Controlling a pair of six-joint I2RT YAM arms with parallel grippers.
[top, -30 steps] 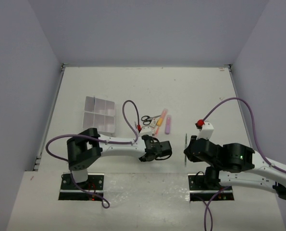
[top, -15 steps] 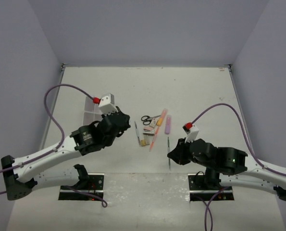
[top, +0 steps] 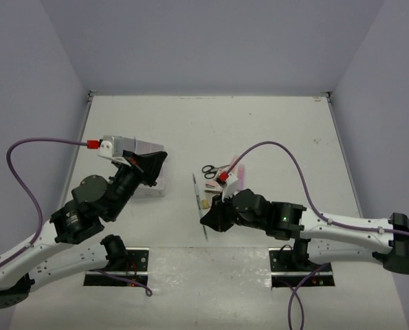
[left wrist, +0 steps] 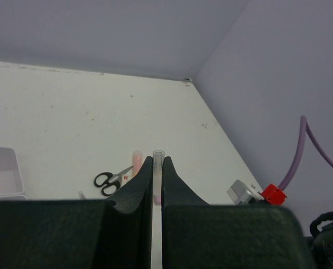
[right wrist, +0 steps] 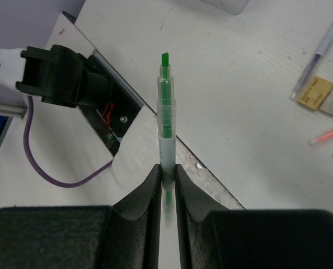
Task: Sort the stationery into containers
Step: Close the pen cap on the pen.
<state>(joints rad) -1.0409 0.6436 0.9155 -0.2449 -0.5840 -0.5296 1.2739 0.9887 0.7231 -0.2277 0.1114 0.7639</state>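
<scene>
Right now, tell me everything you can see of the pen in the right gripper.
The pen is a slim clear plastic barrel, stepped, with a green core and green tip. The right fingers clamp its lower part; the rest sticks straight out past them, held off the table, touching nothing else.

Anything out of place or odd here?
Nothing stands out. The left gripper is shut on a clear pen near the organiser, the right gripper on a green pen. The scissors lie flat on the table.
</scene>
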